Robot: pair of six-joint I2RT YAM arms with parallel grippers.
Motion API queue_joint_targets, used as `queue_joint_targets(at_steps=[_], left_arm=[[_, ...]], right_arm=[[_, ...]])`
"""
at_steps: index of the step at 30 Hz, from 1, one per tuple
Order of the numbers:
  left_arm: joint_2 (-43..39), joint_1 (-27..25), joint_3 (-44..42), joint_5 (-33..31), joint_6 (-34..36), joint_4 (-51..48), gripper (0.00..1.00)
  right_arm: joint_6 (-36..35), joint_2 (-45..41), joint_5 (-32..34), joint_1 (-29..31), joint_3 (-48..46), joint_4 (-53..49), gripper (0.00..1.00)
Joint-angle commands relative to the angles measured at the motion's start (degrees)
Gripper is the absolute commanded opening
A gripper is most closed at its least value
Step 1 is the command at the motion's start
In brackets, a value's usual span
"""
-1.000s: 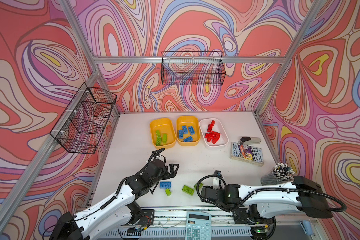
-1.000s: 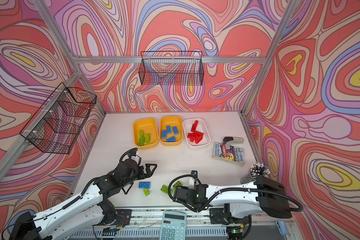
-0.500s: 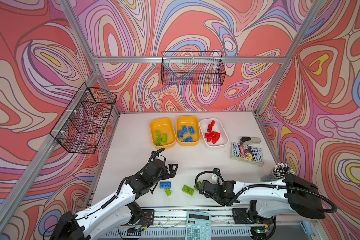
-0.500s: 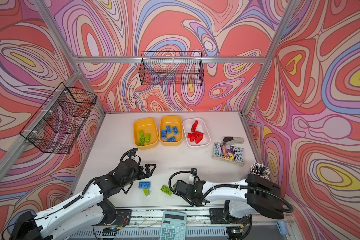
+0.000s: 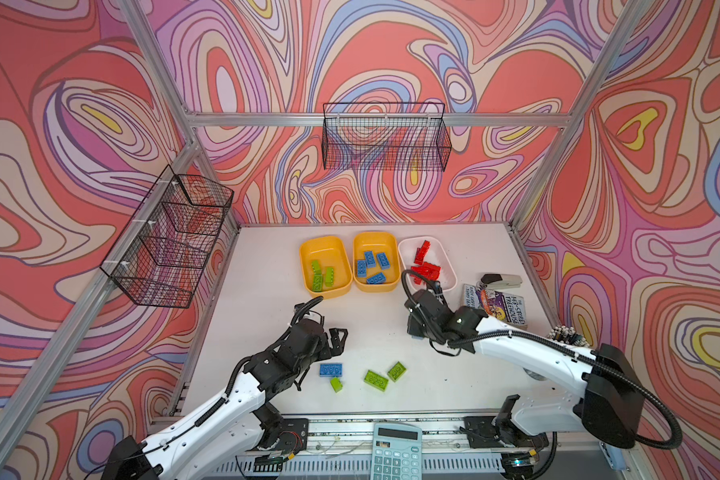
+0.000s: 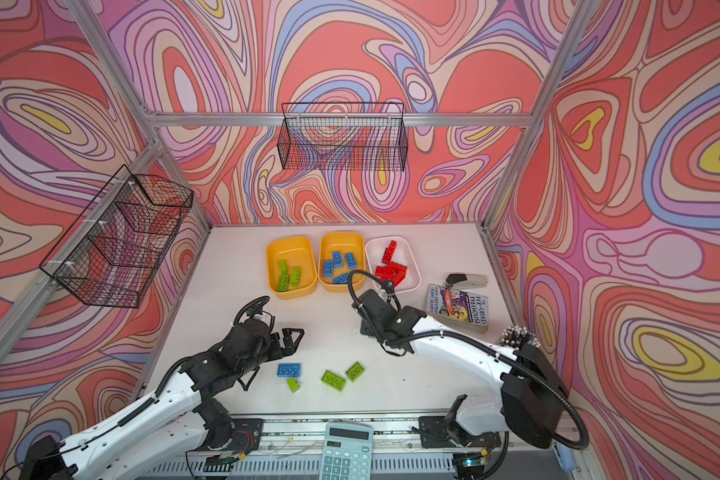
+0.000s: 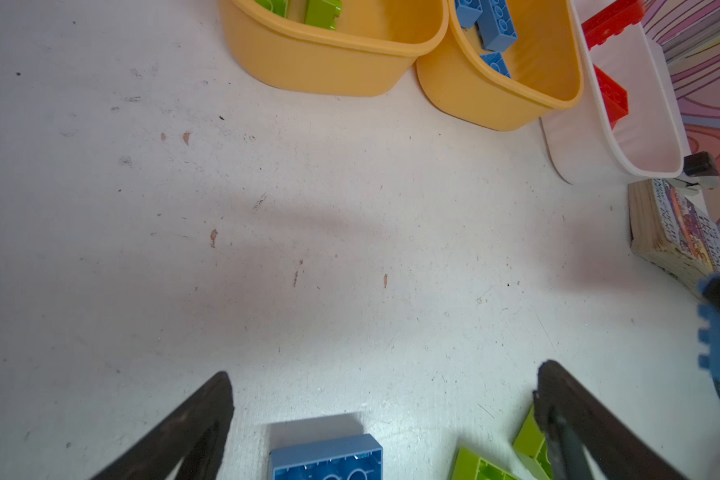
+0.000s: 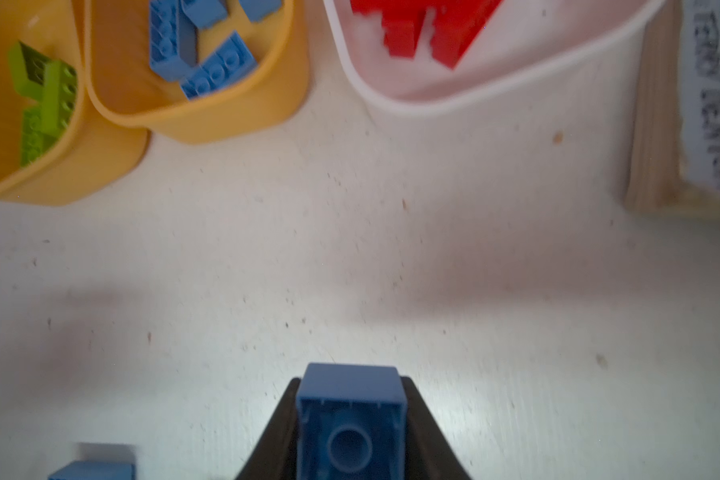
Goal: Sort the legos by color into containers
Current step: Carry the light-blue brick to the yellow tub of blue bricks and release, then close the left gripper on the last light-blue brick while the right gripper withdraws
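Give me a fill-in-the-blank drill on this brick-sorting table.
1. The held brick in the right gripper is coloured ___.
2. The bricks in the white tub are all ___.
3. Loose on the table lie one blue brick and ___ green bricks.
4. The left gripper has its jaws ___.
Missing words: blue; red; three; open.

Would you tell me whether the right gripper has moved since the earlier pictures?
Yes: in a top view the right gripper has left the loose green legos and drawn toward the white tub.
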Motion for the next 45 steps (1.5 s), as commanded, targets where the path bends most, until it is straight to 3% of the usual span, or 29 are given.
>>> queue_joint_targets(at_steps=[1,5,11,14,17,19,24,35,45], left_arm=[[-2.32,0.33,-0.13,-1.93,-1.32,-5.56,1.0],[-6.0,0.52,-0.48,-1.92,-4.39,-9.72,1.0],[-10.5,0.6,-0.44,-1.93,-11.49,-20.18,1.0],[-12.08,0.55,-0.28,-1.34,-13.69,-23.83,1.0],[-12.77,0.51,-0.57,0.34,-15.47,-25.65,0.99],[-12.51,0.51,-1.02,1.92,-16.37,-26.07,0.99],[-10.83,0.12,-2.39,4.81,-16.87,-24.04,0.95],[11.23,-6.03,6.95,3.49,-5.09,-18.52,0.91],[22.7,-7.76,11.6,4.2,-1.41,-17.9,0.86]], right_arm=[[-13.77,9.12,-3.25,-3.87,8.83,3.97,0.3],[-19.33,22.51,-6.64,-8.18,21.31,8.36,0.29],[-23.33,41.32,-11.16,-11.71,42.37,6.79,0.31],[-24.31,47.37,-11.65,-12.58,49.87,5.1,0.44],[-24.77,48.62,-12.82,-12.59,51.37,5.68,0.69],[-24.77,46.67,-14.15,-12.64,49.51,6.97,0.78],[-25.03,37.56,-16.09,-12.67,37.9,9.58,0.86],[-22.73,11.33,-18.48,-12.59,7.64,13.74,0.92],[-21.52,-2.02,-16.21,-12.63,-3.3,11.66,0.92]])
